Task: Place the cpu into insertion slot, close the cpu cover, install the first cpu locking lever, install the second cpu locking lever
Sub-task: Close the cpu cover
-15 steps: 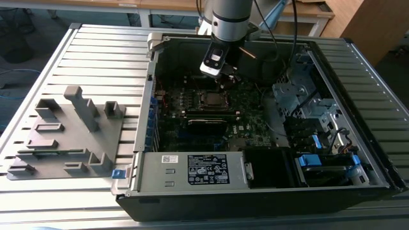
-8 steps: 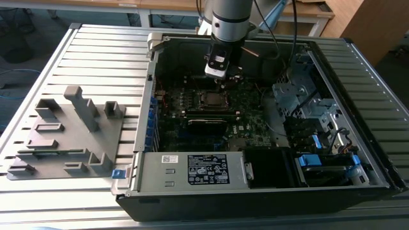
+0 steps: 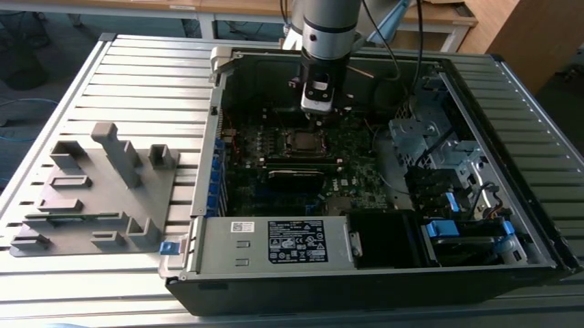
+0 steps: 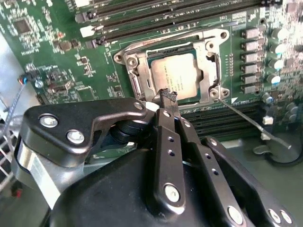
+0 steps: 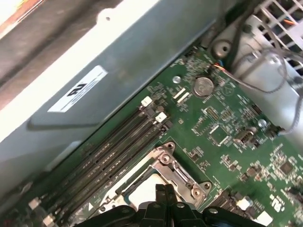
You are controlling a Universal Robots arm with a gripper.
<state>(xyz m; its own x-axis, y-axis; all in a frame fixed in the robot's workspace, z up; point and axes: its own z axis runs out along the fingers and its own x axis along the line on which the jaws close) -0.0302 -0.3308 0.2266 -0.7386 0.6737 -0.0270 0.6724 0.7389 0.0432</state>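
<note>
The open computer case (image 3: 365,290) lies on a slatted table, and the arm reaches down into it over the green motherboard (image 4: 71,28). The gripper (image 4: 168,96) hangs with its fingers pressed together and nothing between them, its tip at the edge of the insertion slot (image 3: 301,142). In the second wrist view the cpu cover (image 4: 137,71) looks folded down, framing the cpu (image 4: 182,75), which sits in the slot with its grey top showing. One thin locking lever (image 4: 251,122) juts out free over the memory slots, so the work seems to stand at the levers. Doing this well probably means pushing the rod with the closed tip, low and steady, keeping off the chip's lid and guiding the rod under its catch.
</note>
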